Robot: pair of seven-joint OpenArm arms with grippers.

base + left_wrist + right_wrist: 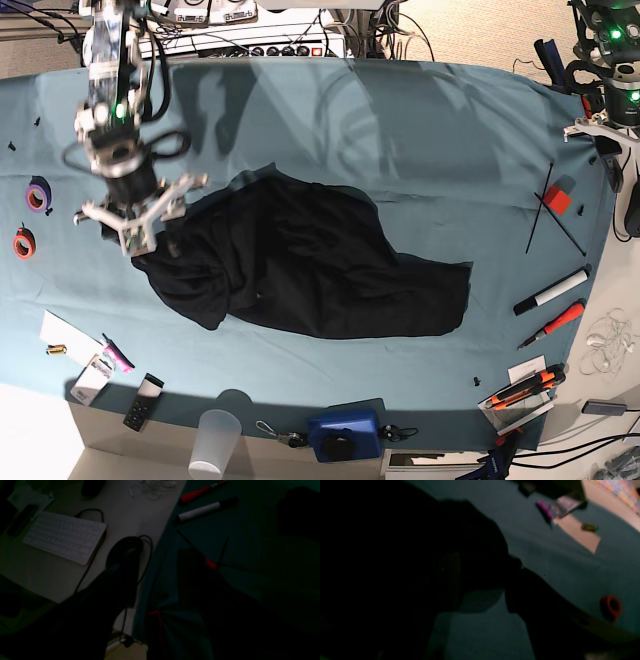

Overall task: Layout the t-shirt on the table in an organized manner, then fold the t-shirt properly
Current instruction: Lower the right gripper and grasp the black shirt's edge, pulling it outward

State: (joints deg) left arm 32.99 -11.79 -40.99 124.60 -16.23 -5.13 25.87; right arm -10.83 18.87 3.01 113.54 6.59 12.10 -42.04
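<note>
I see the t-shirt (300, 262) lying crumpled mid-table (400, 120), not yet spread. My right gripper (135, 228) hovers at its edge with jaws part open, I judge to pinch a corner. My left gripper (610, 140) waits off at the table's far corner; its jaws are part open.

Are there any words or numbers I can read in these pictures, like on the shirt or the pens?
No text can be read anywhere.
t-shirt: plain black side showing, no print visible.
white marker: any label too small to read.
keyboard: keys too dark and blurred to read.
</note>
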